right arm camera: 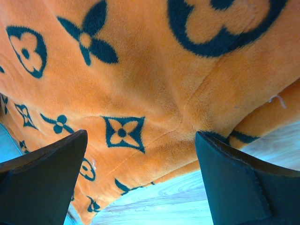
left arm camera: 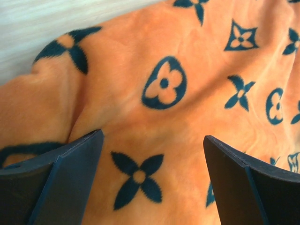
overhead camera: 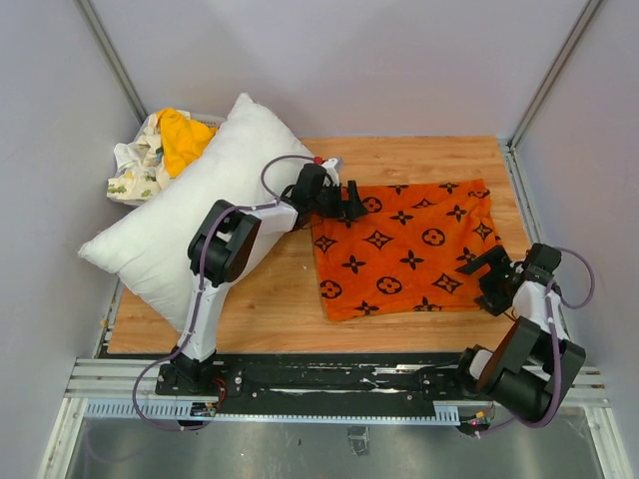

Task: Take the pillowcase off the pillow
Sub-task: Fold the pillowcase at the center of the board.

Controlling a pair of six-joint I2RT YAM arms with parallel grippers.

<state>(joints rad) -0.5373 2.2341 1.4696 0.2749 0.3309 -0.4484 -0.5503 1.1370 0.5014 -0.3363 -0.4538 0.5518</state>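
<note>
The orange pillowcase (overhead camera: 404, 249) with black flower and monogram motifs lies flat on the wooden table, to the right of the pillow. The plump white pillow (overhead camera: 195, 215) rests bare and diagonal on the table's left side, sticking out past the table's left edge. My left gripper (overhead camera: 351, 203) hovers open over the pillowcase's upper-left corner; in the left wrist view only orange fabric (left arm camera: 154, 140) shows between the fingers. My right gripper (overhead camera: 486, 274) stands open at the pillowcase's right edge, its fingers (right arm camera: 42, 178) straddling the fabric hem (right arm camera: 154, 140) with nothing pinched.
Behind the pillow, at the far left, a yellow-orange cloth (overhead camera: 185, 135) lies on a white printed cloth (overhead camera: 135, 165). Bare wood (overhead camera: 270, 299) shows in front of the pillowcase. Grey walls and metal frame posts (overhead camera: 554, 70) enclose the table.
</note>
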